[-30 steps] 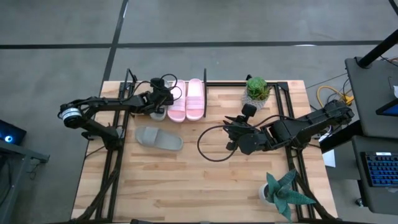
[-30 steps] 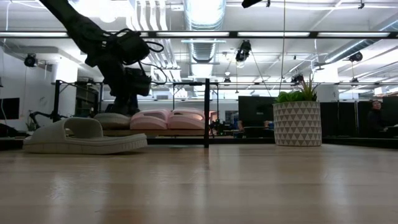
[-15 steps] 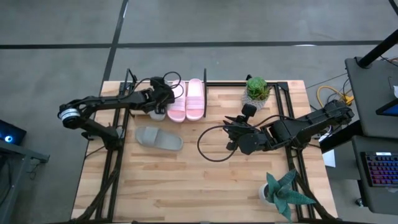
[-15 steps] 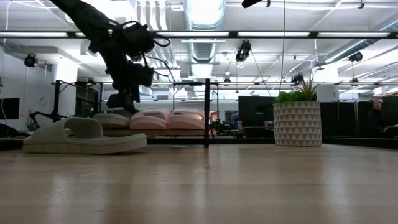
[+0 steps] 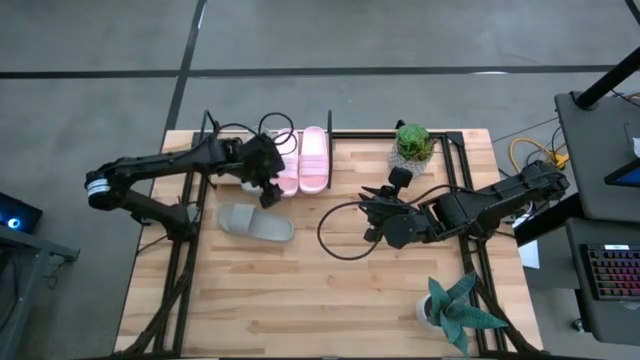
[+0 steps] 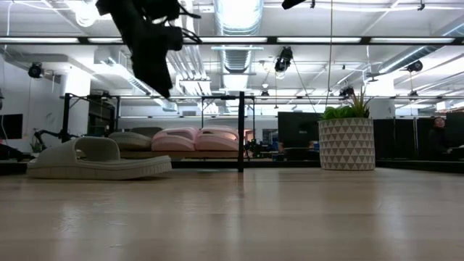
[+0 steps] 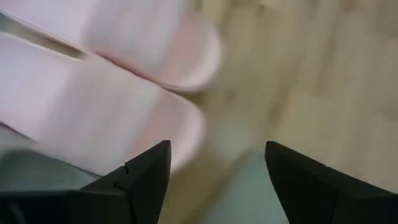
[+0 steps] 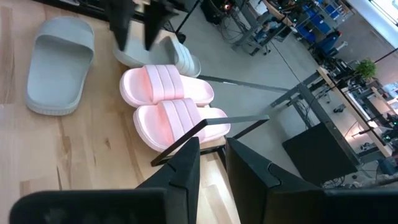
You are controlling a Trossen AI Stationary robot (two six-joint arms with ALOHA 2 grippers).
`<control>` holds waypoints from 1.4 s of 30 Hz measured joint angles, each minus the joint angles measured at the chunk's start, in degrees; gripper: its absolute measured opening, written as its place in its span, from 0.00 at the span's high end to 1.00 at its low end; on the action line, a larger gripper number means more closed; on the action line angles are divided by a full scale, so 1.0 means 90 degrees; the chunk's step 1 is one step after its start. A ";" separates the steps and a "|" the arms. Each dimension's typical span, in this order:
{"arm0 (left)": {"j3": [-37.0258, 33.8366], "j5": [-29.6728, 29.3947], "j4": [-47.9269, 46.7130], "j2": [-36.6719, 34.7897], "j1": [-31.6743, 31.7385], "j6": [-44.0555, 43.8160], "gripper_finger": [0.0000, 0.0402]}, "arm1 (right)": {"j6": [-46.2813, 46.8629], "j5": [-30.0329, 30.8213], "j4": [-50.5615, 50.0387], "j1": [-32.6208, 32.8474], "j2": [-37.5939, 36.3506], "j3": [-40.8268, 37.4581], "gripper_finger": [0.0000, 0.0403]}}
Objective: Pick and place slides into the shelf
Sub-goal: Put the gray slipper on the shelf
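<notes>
- Grey slide, loose on the table, short of the shelf, nothing touching it.
- My left gripper hangs above the near ends of the shelved slides, fingers spread, nothing in them.
- Shelf: second grey slide and two pink slides lie side by side.
- My right gripper waits mid-table, fingers parted, empty.

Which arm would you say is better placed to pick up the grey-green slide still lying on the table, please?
The left. Its claw hangs open just above and beside the remaining grey-green slide, next to the shelf. The right claw sits near the table's middle, farther from that slide.
</notes>
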 joint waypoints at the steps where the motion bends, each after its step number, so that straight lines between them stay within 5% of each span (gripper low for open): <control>1: 0.0044 0.0084 -0.0118 -0.0034 -0.0118 -0.0254 0.39 | 0.0000 -0.0011 0.0005 -0.0002 0.0000 -0.0004 0.83; 9: 0.0014 0.0013 -0.0810 -0.0024 -0.1360 -0.2377 0.39 | -0.0015 -0.0206 -0.0039 -0.0010 0.0034 -0.0132 0.83; 17: 0.0000 -0.1752 -0.1796 0.0543 -0.2312 -0.4347 0.39 | -0.0508 -0.0534 -0.0181 -0.0019 0.0036 -0.0253 0.83; 21: 0.0012 -0.2019 -0.2125 0.0788 -0.2406 -0.5239 0.39 | -0.0586 -0.0535 -0.0188 -0.0019 0.0036 -0.0341 0.83; 42: 0.0039 -0.2322 -0.3027 0.2437 -0.2458 -0.5926 0.39 | -0.0719 -0.0531 -0.0177 -0.0029 0.0036 -0.0417 0.83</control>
